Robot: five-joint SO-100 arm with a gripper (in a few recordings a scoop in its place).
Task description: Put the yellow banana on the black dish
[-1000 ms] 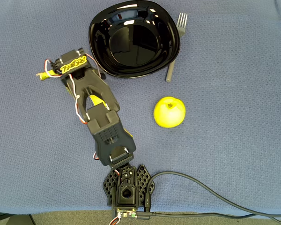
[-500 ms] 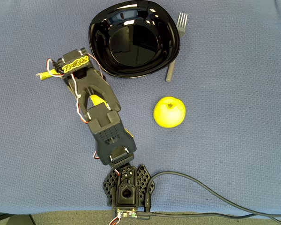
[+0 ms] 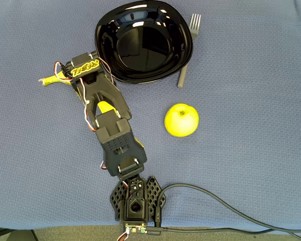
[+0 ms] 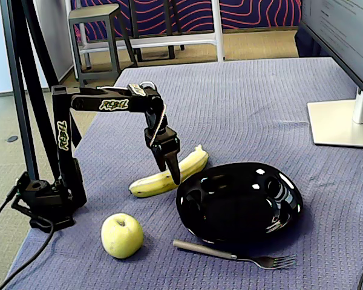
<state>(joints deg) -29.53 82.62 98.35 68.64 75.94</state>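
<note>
We are at the grasp itself. In the fixed view our gripper hangs point-down over the middle of the yellow banana, which lies on the blue-covered counter just beside the black dish, at about its 10 o'clock. One dark finger crosses the near side of the fruit, so the fingers seem to straddle it, but we cannot tell whether they have closed on it or sit slightly parted.

In the overhead view the arm covers most of the banana; its stem end pokes out at the arm's 9 o'clock and a yellow patch shows through the arm's frame. There the dish sits at roughly 2 o'clock from the gripper.

To do this well, we judge the fingers should pinch across the banana's width near its middle, so that it lifts level rather than tipping. We should raise it high enough to clear the dish's rim before swinging over. The apple and the fork lie off that path, on the near side of the dish.
</note>
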